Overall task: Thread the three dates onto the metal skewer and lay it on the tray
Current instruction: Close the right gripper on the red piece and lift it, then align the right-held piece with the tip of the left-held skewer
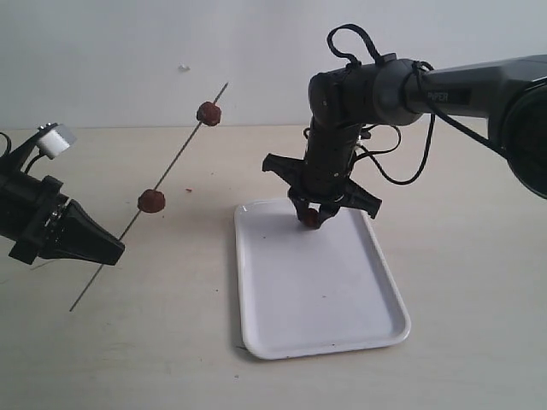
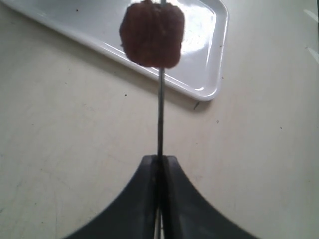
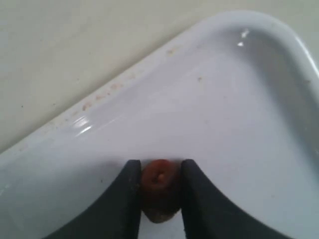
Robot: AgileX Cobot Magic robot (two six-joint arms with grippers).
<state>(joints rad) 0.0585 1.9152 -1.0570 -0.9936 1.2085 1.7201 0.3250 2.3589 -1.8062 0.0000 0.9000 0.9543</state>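
A pale tabletop (image 1: 461, 282) is shown from a camera off the arms. On the left, the metal skewer (image 1: 175, 161) is held slanted in the air, with its free end raised toward the back so that it is open for another date. The rod is pinched near its lower end by the left gripper (image 1: 115, 249), whose jaws are pressed tight together on it. Two dates are already threaded on. The lower date (image 1: 151, 201) sits about midway along the rod and the upper date (image 1: 208, 113) near the raised tip, well apart from each other.

On the right, the third date (image 1: 309, 219) is clamped between the fingers of the right gripper (image 1: 313, 213), which points straight down over the far end of the tray (image 1: 256, 337). In the right wrist view the date appears at or just above the tray floor, but contact cannot be confirmed. Nothing else is seen in the tray except faint reddish smears (image 3: 99, 97) along its rim. The date is judged to be gripped there for threading, and the skewer is not yet laid down
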